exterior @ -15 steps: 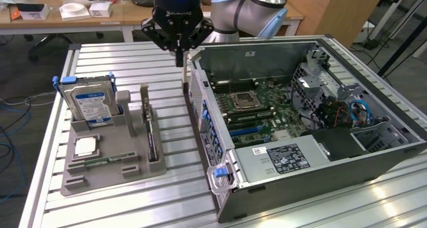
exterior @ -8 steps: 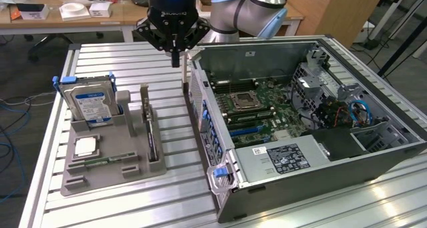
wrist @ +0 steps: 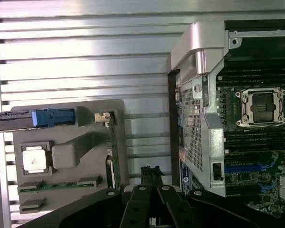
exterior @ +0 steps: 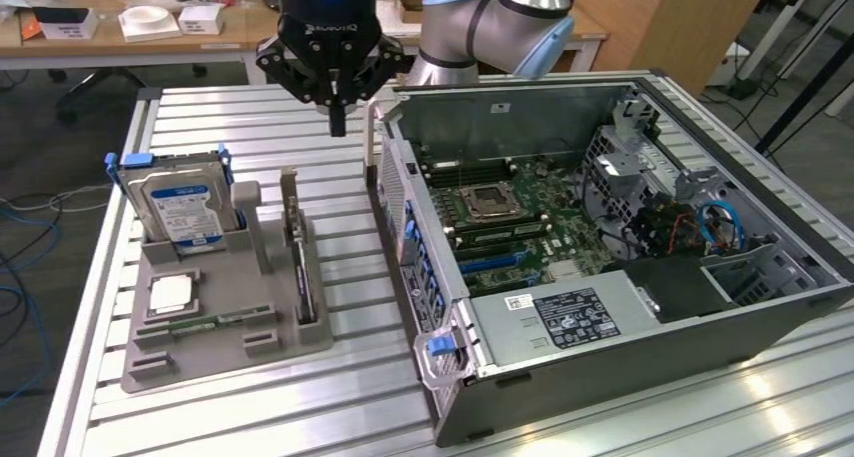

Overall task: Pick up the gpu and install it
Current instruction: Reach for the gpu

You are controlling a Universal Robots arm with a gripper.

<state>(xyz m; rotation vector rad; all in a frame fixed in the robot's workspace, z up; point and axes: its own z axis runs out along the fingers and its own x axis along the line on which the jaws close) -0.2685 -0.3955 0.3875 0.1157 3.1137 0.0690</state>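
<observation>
Now the end effector (exterior: 338, 125) hangs above the slatted surface (exterior: 227, 117), with its two fingers pressed together and nothing between them. It is over the gap between the gray holder (exterior: 200, 362) and the open computer case (exterior: 601, 277), near the holder's end where the hard drive (exterior: 180, 212) stands upright. The gpu (exterior: 300, 262) stands on its long edge in a slot of the holder, on the side nearest the case, apart from the end effector.
</observation>
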